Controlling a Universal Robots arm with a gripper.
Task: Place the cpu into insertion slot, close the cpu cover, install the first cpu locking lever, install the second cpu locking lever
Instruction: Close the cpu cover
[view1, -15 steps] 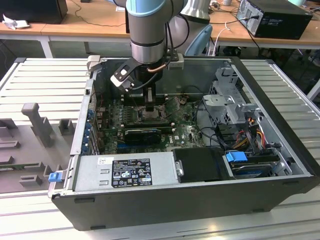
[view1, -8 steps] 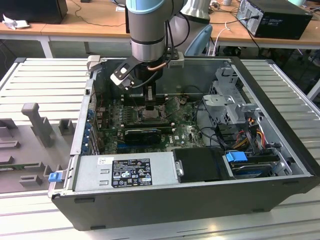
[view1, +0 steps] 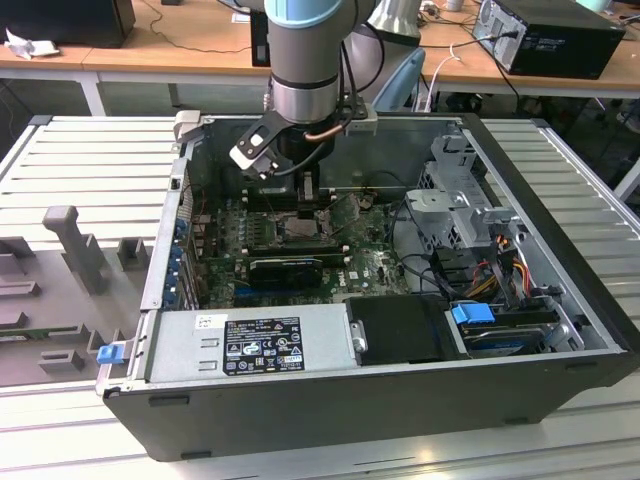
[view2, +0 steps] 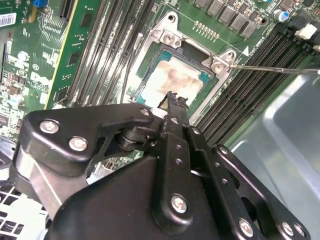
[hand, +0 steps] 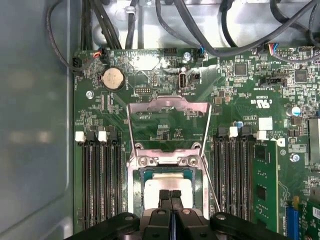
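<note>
A: Right, biggest first. Slatted worktop (view1: 90, 160), open computer case (view1: 400, 405) lying on it. Arm (view1: 305, 50) reaches down into the far part, toward the exterior view's left.
B: Board?
A: Green motherboard (view1: 372, 265) on the case floor. Insertion slot (hand: 141, 187) sits between two banks of memory slots (hand: 100, 180).
B: Cover down?
A: No. Cpu cover (hand: 167, 104) stands hinged up, window empty. In the exterior view it seems to lean off to the exterior view's right of the hand. One locking lever (view2: 280, 70), a thin rod, juts out free.
B: Chip?
A: Cpu (view2: 175, 75) lies flat in the slot, silver top smeared with pale residue.
B: Hand?
A: Hand (hand: 170, 196) has its fingers pressed together, nothing between them. Tips hang over the chip, toward the hinge. Touching or just clear, can't tell. So the chip is directly below and the raised cover is beyond it, on the hinge side.
</note>
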